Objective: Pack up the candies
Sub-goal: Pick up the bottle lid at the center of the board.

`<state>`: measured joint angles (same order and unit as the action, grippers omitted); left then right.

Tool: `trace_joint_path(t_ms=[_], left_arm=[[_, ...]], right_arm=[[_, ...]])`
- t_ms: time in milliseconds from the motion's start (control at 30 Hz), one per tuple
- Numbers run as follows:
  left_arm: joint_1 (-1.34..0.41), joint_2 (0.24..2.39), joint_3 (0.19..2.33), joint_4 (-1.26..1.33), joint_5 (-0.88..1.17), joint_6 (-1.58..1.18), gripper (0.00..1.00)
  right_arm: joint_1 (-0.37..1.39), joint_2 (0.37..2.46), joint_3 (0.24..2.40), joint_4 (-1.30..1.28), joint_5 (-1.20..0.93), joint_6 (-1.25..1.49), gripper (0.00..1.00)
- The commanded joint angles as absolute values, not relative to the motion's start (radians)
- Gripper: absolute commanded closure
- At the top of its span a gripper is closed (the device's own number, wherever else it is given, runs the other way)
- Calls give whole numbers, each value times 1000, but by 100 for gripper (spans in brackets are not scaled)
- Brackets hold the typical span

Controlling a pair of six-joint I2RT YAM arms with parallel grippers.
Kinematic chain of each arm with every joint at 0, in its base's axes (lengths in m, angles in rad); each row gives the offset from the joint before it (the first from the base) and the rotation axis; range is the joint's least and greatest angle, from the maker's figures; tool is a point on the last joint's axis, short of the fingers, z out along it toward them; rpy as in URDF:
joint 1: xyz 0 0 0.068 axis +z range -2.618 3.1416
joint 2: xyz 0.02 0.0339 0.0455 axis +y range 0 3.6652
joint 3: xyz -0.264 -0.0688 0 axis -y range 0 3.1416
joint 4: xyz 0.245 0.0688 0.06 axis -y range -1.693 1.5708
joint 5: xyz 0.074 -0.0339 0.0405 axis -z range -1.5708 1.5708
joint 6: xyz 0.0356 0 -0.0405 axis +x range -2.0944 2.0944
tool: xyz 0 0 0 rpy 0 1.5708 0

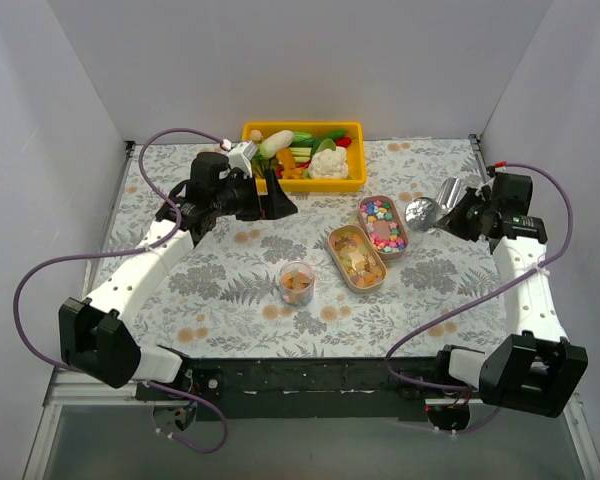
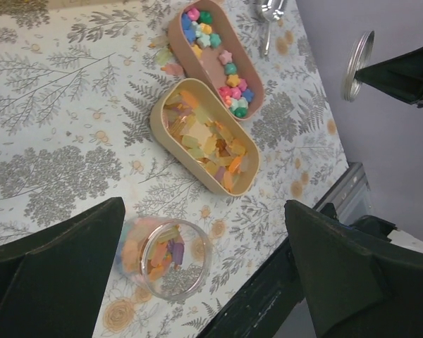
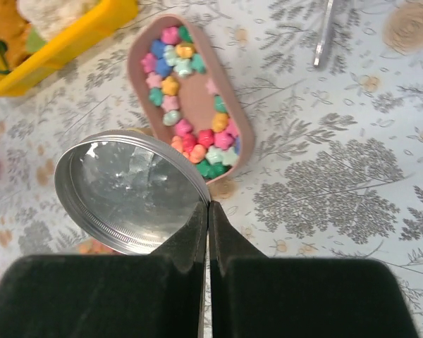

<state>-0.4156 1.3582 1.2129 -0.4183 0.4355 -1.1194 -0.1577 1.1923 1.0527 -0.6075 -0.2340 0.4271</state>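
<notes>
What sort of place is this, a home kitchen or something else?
Probably a robot lab test cell, not a home: plain white panels box in the floral-covered table, two robot arms are bolted to its front rail, and the yellow bin holds toy vegetables.

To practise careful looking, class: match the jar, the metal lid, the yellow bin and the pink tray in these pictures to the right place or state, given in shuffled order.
Column one
1. jar
2. metal lid
3. yellow bin
4. pink tray

Column two
A. pinched in the right gripper
B. at the far edge of the table, holding toy vegetables
C. holds star-shaped candies in many colours
D. stands open and partly filled

Pairs: 1-D, 2-A, 3-B, 4-C
</notes>
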Motion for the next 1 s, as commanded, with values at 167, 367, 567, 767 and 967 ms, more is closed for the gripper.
trace_joint_path(t_ms=[167, 367, 567, 767, 967], left_arm=[[-428, 1414, 1253, -75, 791, -1285, 2], [-456, 1454, 1246, -31, 747, -1387, 2], [-491, 1457, 1241, -28, 719, -1353, 3], [-521, 1445, 1232, -25, 712, -1321, 15], [-529, 1453, 1235, -32, 718, -1307, 50]], right_arm=[[144, 1169, 1169, -507, -407, 387, 99], [322, 1157, 1138, -350, -353, 466, 99], [387, 1219, 1221, -357, -367, 451, 99], [429, 1253, 1247, -347, -368, 454, 99], [477, 1298, 1281, -364, -344, 445, 99]])
